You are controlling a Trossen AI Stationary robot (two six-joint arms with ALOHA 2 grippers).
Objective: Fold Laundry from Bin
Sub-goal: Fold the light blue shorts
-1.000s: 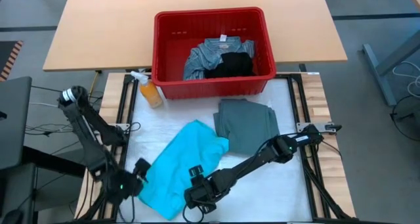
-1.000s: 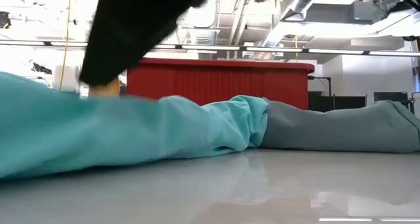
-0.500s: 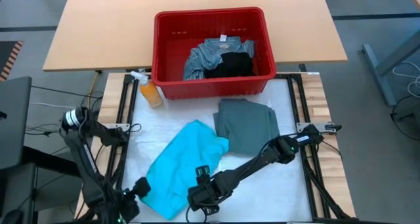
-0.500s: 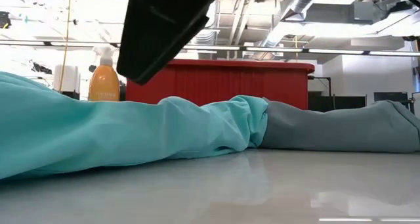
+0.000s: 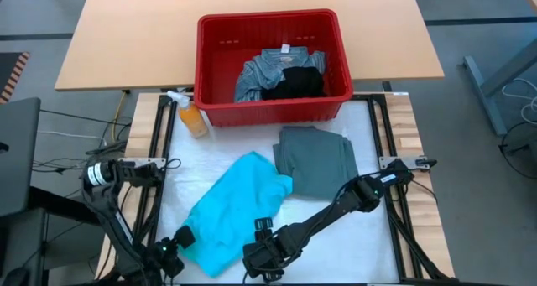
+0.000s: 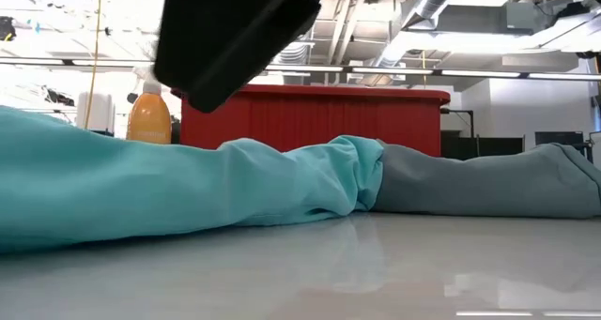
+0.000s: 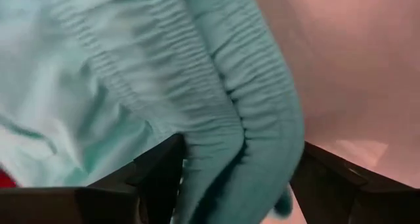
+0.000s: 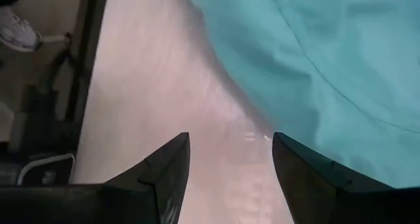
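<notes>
Already one grey-green garment lies folded on the tabletop, while the turquoise garment sprawls unfolded beside it. Left tool gapes around its bunched hem; right tool hovers open, empty. Two garments wait in the bin.

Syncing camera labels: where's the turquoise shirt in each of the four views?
High view: turquoise shirt lies at lower centre, left of the grey-green shirt.
Low view: it fills the left half, its edge meeting the grey-green shirt.
Left wrist view: it covers most of the picture, a fold between the fingers.
Right wrist view: upper right.
Shared landmark: red bin, in the high and low views.
</notes>
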